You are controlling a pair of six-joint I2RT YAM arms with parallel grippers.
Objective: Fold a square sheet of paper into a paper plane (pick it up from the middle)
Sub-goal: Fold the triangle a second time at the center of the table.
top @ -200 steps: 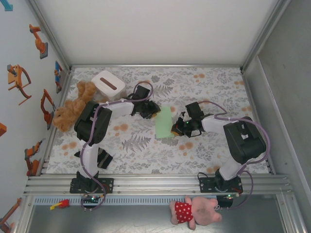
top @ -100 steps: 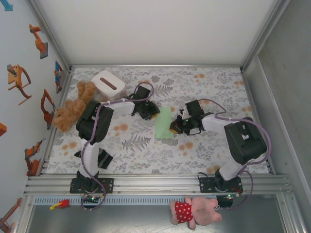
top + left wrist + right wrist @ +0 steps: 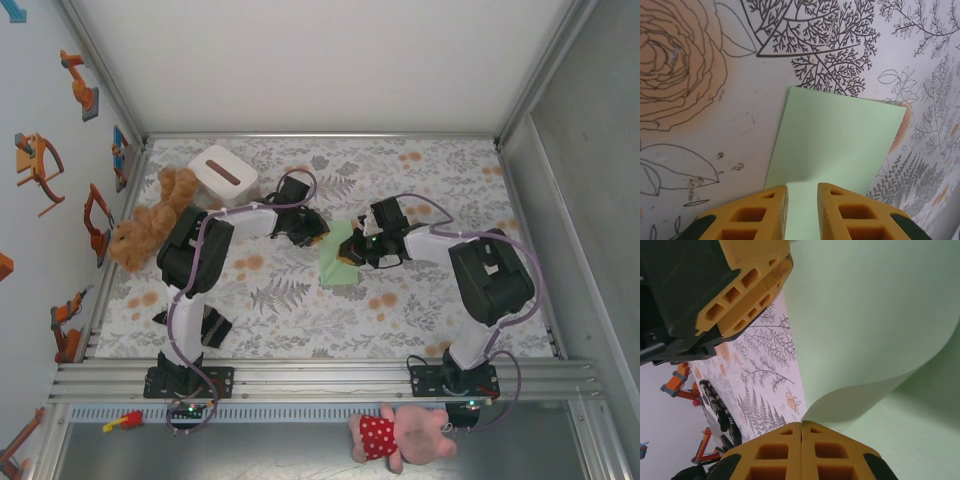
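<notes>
The square sheet of paper (image 3: pixel 335 268) is lying near the middle of the desk (image 3: pixel 290 310), between the two arms. It is not lying flat all over. In the right wrist view one side is curling up off the rest in a smooth bend, with no sharp crease showing. To my eye that bend is pointing to an early fold in hand, one side going over the other, with no dart shape formed yet.

The right gripper (image 3: pixel 801 437) is sitting at the root of that curl with its jaws pressed fully together. The raised flap is springing from right at their tips, so they are most likely pinching the paper's edge.

The left gripper (image 3: pixel 802 205) is standing over the opposite edge, its jaws narrowly parted with pale green showing in the slit between them. That gap is looking too wide to be clamping so thin a sheet. It is probably steadying that edge against sliding, though whether the fingers are touching paper I cannot tell.

Farther out, a white box (image 3: pixel 222 172) and a brown teddy bear (image 3: pixel 150 225) are lying well apart from the paper at the desk's far left.
</notes>
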